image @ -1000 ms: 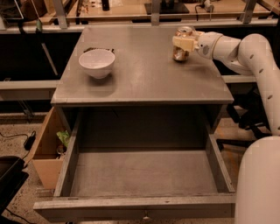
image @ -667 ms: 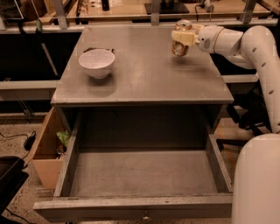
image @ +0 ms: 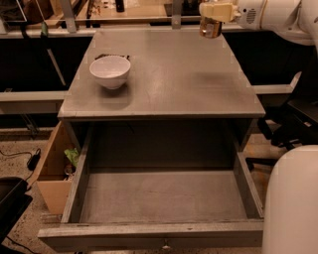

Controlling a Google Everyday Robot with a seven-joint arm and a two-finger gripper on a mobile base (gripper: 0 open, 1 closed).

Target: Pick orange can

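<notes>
A: Where's the gripper (image: 214, 14)?
B: Up at one o'clock, over the far right corner of the grey table (image: 174, 89), its fingers clamped on the top of the orange can (image: 210, 29).
A: And the can itself?
B: It hangs under the fingers, clear of the surface, a faint shadow beneath.
A: Anything else?
B: A white bowl (image: 110, 71) at ten o'clock, well apart, and an open drawer (image: 164, 198) at six.
</notes>
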